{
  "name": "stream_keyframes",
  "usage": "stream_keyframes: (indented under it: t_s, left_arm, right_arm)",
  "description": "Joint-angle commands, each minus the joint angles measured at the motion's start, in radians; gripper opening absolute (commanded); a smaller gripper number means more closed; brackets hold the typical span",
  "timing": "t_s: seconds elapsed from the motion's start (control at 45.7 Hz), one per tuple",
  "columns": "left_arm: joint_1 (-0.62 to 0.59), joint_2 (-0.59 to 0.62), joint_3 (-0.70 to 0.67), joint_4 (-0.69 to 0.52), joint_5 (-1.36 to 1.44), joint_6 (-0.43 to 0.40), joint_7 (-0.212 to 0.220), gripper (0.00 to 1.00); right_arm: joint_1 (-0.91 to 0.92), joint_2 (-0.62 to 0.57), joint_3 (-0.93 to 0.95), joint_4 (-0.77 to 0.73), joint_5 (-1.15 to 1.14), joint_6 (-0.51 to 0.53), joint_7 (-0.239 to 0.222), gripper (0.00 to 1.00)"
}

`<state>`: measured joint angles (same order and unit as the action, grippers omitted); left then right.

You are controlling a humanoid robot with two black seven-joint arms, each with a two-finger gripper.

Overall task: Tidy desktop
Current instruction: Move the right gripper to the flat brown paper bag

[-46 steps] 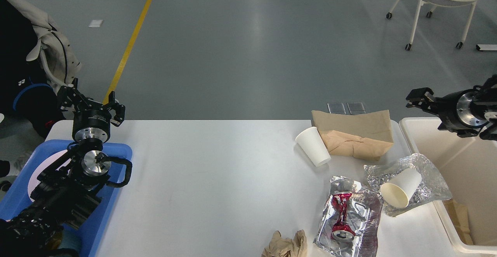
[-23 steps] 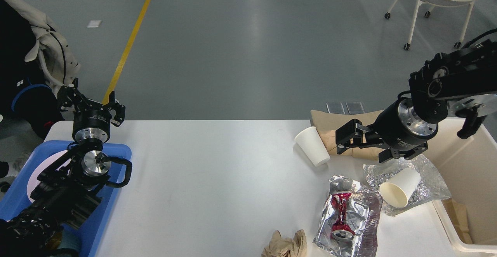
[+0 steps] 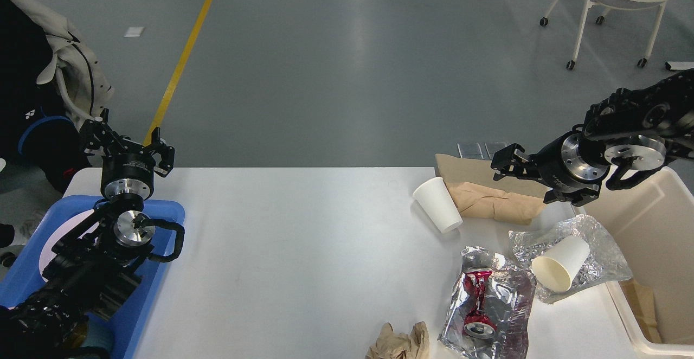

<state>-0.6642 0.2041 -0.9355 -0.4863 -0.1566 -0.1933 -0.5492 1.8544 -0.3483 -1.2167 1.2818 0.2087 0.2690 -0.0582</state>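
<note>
The white desktop carries litter on its right half. A white paper cup lies tipped against a brown paper bag. A second paper cup lies on crinkled foil. A crushed red can lies on another foil sheet. Crumpled brown paper sits at the front edge. My right gripper hangs open over the bag's right end and holds nothing. My left gripper is open and empty above the table's far left corner.
A blue tray lies under my left arm at the left edge. A cream bin stands at the right edge with brown paper inside. Dark and beige clothes lie draped over a chair at far left. A wheeled chair is on the floor behind.
My right arm swung in from over the bin to the left above the paper bag, then drew back a little to the right and up. The left arm and the litter have not moved.
</note>
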Motion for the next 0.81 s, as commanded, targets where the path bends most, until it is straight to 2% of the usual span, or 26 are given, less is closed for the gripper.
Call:
stream_keyframes:
  t_s: [0.0,0.109,0.153,0.241,0.394,0.504,0.788]
  left_arm:
    - [0.0,0.0,0.001,0.0,-0.001,0.0,0.0,0.98]
    - [0.0,0.0,0.001,0.0,0.0,0.0,-0.001,0.98]
    - [0.0,0.0,0.0,0.0,0.0,0.0,0.0,0.98]
    - [0.0,0.0,0.0,0.0,0.0,0.0,0.0,0.98]
    - [0.0,0.0,0.0,0.0,0.0,0.0,0.0,0.98]
    - [0.0,0.0,0.0,0.0,0.0,0.0,0.0,0.98]
    - [0.0,0.0,0.0,0.0,-0.001,0.0,0.0,0.98]
  right_arm:
    - [-0.171,0.011,0.012,-0.186,0.309,-0.03,-0.049,1.0]
    - [-0.286,0.015,0.034,-0.274,0.489,-0.097,-0.097,1.0]
    - [-0.34,0.014,0.081,-0.3,0.552,-0.142,-0.129,1.0]
    - [-0.408,0.008,0.189,-0.325,0.592,-0.211,-0.153,1.0]
    - [-0.523,0.015,0.39,-0.397,0.604,-0.356,-0.16,1.0]
    - [-0.592,0.049,0.511,-0.487,0.604,-0.418,-0.16,1.0]
    - [-0.707,0.16,0.6,-0.754,0.604,-0.432,-0.16,1.0]
